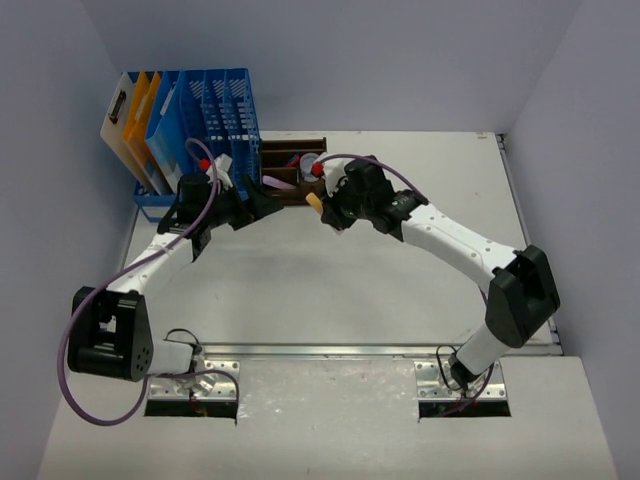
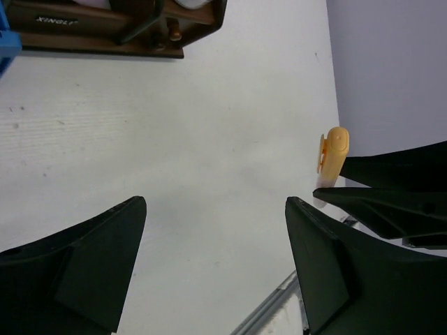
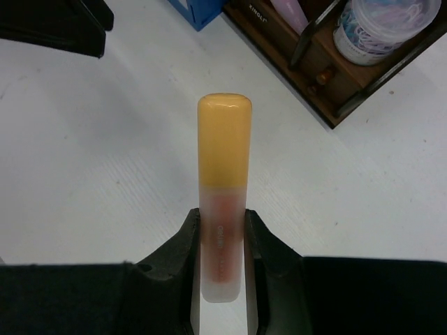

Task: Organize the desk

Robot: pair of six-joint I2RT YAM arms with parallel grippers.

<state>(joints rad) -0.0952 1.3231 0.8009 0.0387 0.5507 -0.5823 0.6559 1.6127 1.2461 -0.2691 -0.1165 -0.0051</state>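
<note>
The off-white desk [image 1: 330,290] carries both arms. My right gripper [image 3: 222,237] is shut on an orange-capped marker [image 3: 223,202] with a frosted barrel, held above the desk near the brown wooden tray [image 3: 307,66]. The marker also shows in the top view [image 1: 316,203] and in the left wrist view [image 2: 332,155]. My left gripper [image 2: 215,230] is open and empty, its jaws wide apart above bare desk, just left of the right gripper [image 1: 325,212]. In the top view the left gripper [image 1: 262,204] sits in front of the tray [image 1: 290,170].
A blue mesh file rack [image 1: 205,120] with orange and white folders stands at the back left. The wooden tray holds a clear tub of clips [image 3: 380,28] and other small items. A silver rail [image 1: 350,350] runs along the desk's near edge.
</note>
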